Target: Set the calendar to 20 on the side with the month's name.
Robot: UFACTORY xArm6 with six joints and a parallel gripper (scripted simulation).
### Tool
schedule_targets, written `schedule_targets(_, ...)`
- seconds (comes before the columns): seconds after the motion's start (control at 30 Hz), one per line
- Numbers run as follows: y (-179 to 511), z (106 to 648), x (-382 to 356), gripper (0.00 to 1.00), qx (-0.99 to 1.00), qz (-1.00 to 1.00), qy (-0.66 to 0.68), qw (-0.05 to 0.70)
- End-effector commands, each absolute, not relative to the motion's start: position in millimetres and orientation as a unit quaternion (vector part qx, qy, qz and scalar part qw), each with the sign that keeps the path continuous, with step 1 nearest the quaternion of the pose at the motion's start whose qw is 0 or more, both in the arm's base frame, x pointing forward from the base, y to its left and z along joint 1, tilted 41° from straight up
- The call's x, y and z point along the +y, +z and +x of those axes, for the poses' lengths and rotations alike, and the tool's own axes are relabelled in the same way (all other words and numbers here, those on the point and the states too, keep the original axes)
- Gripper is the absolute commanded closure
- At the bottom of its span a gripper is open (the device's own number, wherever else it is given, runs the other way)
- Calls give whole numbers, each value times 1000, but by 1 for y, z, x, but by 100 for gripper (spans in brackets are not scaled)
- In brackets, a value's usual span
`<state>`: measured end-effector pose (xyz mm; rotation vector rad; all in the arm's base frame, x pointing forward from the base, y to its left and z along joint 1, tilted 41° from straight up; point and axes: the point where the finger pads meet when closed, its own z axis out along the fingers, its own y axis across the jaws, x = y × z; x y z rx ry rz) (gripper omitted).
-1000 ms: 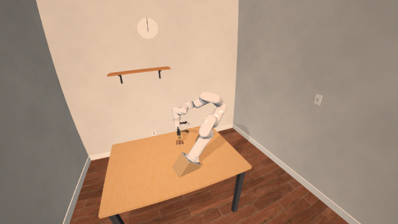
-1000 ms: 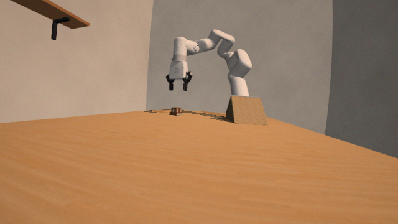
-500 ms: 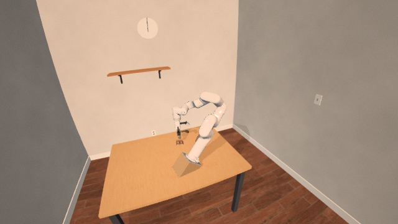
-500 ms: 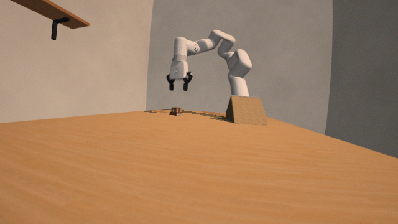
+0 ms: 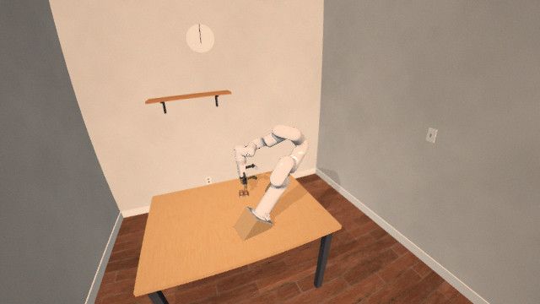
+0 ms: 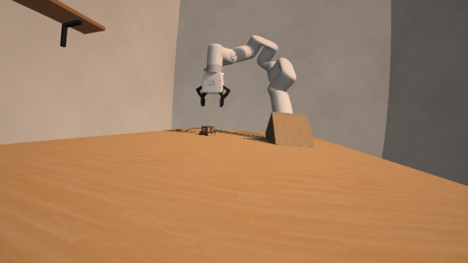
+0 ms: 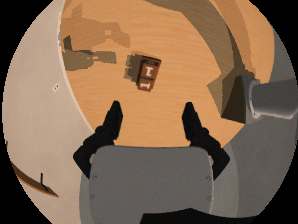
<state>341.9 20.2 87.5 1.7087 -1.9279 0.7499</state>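
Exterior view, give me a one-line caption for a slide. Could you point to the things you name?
Open gripper (image 6: 212,105) poised above the small calendar (image 6: 209,132) on a wooden table (image 6: 219,190).

Hand (image 5: 244,181) (image 6: 212,104) (image 7: 152,108) turned slightly, fingers appearing farther apart in exterior view
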Motion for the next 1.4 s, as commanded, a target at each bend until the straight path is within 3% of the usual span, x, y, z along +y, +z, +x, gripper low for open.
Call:
schedule_targets(0.0, 89, 335, 20, 0, -645, 679, 249, 247)
schedule_targets(1.37, 90, 275, 8, 0, -124, 928, 57, 346)
